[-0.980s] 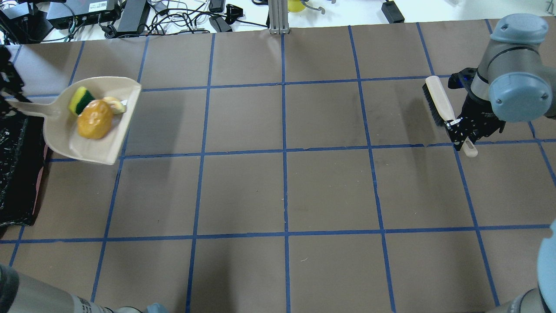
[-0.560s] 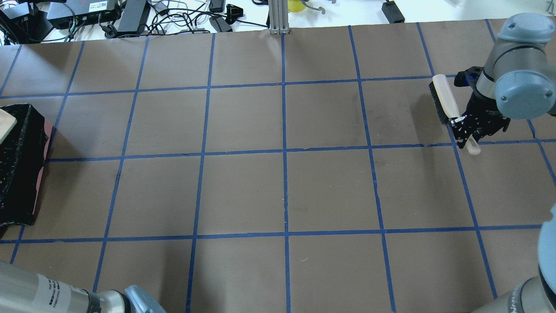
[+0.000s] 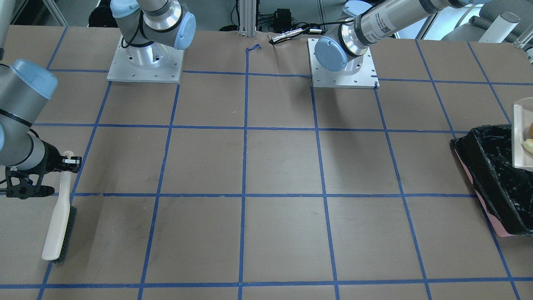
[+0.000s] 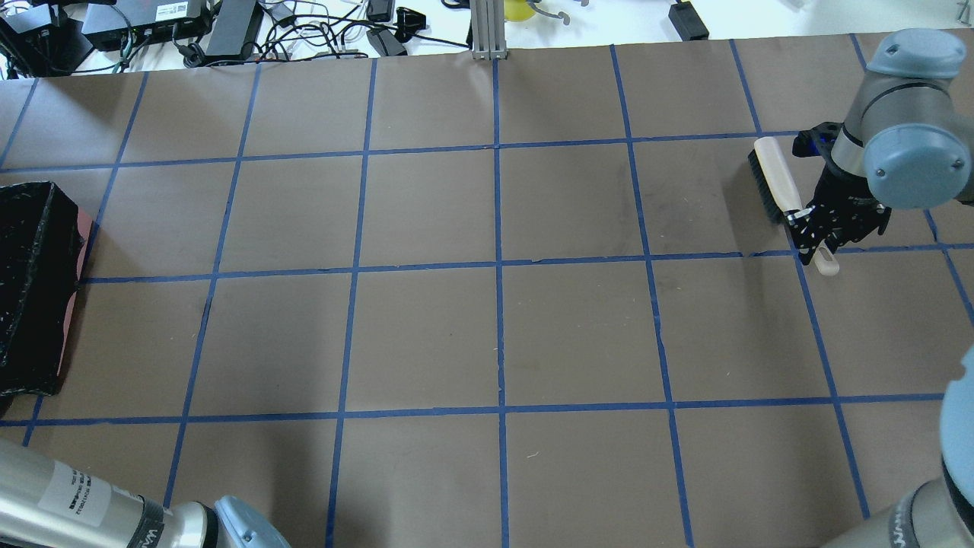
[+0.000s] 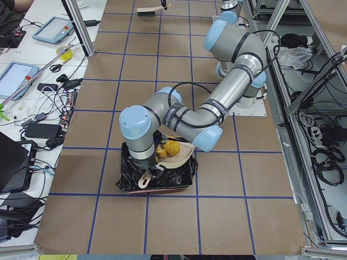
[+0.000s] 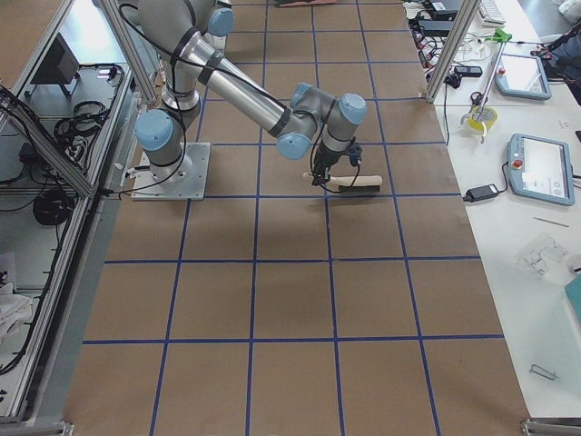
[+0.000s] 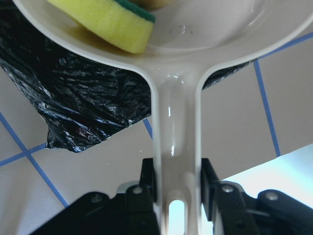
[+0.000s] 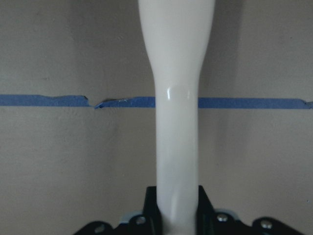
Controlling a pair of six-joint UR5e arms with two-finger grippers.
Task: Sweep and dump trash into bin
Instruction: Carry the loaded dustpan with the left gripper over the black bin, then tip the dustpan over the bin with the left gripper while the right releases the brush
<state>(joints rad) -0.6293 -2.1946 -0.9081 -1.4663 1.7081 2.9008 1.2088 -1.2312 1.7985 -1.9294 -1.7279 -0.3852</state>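
My left gripper (image 7: 176, 178) is shut on the handle of the beige dustpan (image 7: 215, 34). It holds the pan over the bin (image 5: 162, 181), a pink-sided box with a black bag (image 4: 30, 289). The trash lies in the pan: a yellow sponge (image 7: 107, 24), a brown lump (image 5: 172, 147) and a pale peel scrap (image 3: 529, 144). In the front-facing view the pan (image 3: 521, 125) hangs above the bin (image 3: 495, 179) at the right edge. My right gripper (image 4: 818, 228) is shut on the handle of a white brush (image 4: 772, 179), bristles on the table at the far right.
Brown paper with blue tape lines covers the table (image 4: 494, 320). Cables and power units (image 4: 228, 30) lie beyond its far edge. A metal post (image 4: 487, 30) stands at the far middle. My left arm (image 4: 91, 510) crosses the near left corner.
The dustpan with the trash has moved left, out of the overhead view and over the bin. My right gripper and the brush have shifted only slightly.
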